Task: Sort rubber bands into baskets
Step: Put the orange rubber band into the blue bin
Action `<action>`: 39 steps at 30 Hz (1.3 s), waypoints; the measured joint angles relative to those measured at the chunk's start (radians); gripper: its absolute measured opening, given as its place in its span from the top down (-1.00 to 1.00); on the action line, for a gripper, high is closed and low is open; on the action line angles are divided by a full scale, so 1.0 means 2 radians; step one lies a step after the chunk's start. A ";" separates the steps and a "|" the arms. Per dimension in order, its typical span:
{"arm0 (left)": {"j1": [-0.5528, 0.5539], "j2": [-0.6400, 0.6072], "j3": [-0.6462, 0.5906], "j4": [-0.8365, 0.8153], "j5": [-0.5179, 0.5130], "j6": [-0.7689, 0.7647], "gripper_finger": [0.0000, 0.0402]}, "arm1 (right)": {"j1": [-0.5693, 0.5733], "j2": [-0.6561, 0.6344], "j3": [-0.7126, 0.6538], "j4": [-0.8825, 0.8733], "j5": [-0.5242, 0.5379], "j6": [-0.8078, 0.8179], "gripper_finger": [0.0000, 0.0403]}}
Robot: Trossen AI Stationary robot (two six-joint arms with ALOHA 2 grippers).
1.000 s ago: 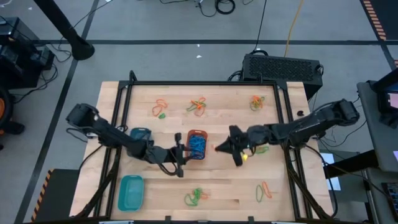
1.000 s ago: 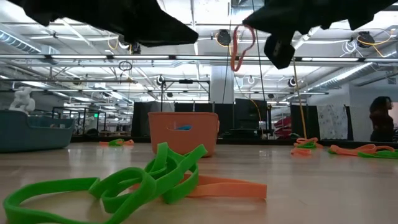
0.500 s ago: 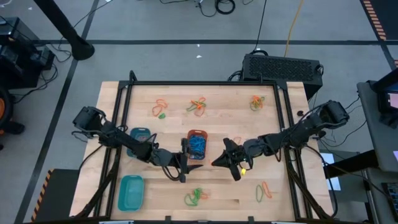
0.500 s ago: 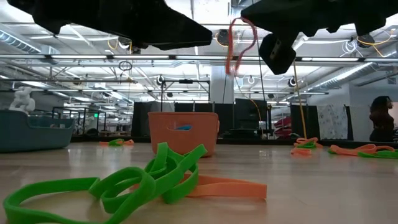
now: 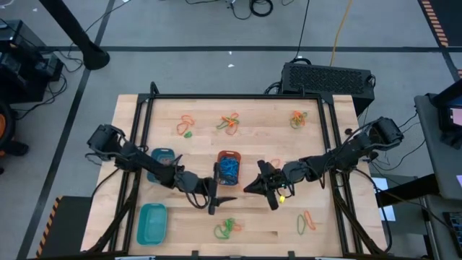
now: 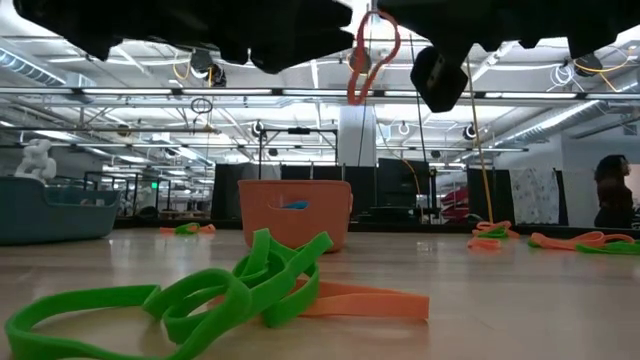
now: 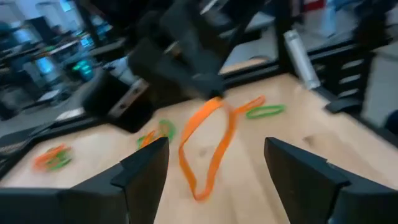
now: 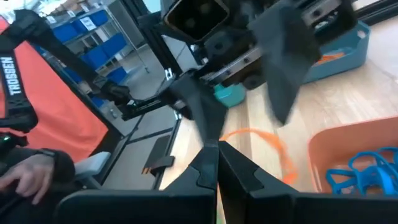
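left claw [image 7: 211,168]: just spread wide, empty
right claw [image 5: 254,189]: clamped on orange band [image 7: 208,146]
basket [image 5: 228,167]: 11 o'clock of right claw, handover to left claw next probably

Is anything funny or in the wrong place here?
Yes: blue rubber bands fill the orange basket, so the colours don't match. Also, an orange rubber band dangles in the air from the shut right gripper, facing the open left gripper.

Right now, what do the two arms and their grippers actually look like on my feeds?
Both arms are dark, nearly black, jointed links with thin black cables trailing from their bases. The left gripper has two flat, angular black fingers. The right gripper has the same dark, tapered fingers. A small yellow marking shows on the right arm.
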 joint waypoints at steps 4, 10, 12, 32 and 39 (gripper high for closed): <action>0.000 0.015 0.003 0.025 0.018 0.001 -0.35 | 0.001 0.000 0.000 0.003 0.006 0.000 1.00; 0.007 0.032 0.019 0.026 0.018 0.000 -0.35 | 0.004 0.000 0.000 0.005 0.005 -0.001 1.00; 0.008 0.037 0.025 0.027 0.018 0.000 -0.35 | 0.006 0.000 0.000 0.004 0.004 0.000 1.00; 0.010 0.041 0.026 0.008 0.021 0.000 0.16 | 0.009 0.000 0.000 0.005 0.007 -0.011 1.00; 0.010 0.041 0.026 0.008 0.021 0.007 0.68 | 0.009 0.000 0.000 0.004 0.033 -0.014 1.00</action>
